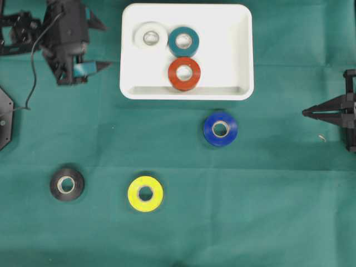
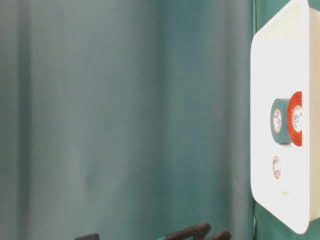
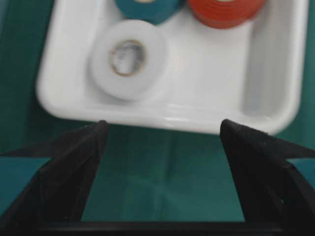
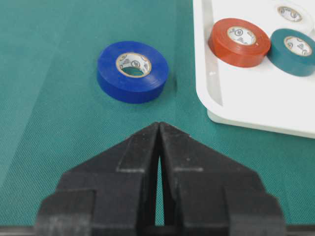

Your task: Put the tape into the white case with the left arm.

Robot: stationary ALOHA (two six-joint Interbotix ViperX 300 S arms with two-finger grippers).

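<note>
While left claw point(image 1: 101, 67) stands wide open, empty, just short of white case point(image 1: 245, 61) rim, we note three rolls inside; blue tape point(image 1: 220, 129), yellow tape point(image 1: 145, 193), black tape point(image 1: 67, 184) lie outside it on bench point(image 1: 267, 211). We judge rolls light, stiff, smooth; pinch across outer rim. Right claw point(image 1: 305, 113) pressed together, empty.

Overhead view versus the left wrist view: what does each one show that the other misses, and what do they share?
Only the overhead view shows the three rolls outside the tray on the cloth: blue roll, yellow roll, black roll, plus the shut right gripper. Only the left wrist view shows the left gripper's jaws up close. Both show them wide open and empty, just short of the tray's rim, and the white tray holding the white roll, teal roll and red roll.
</note>
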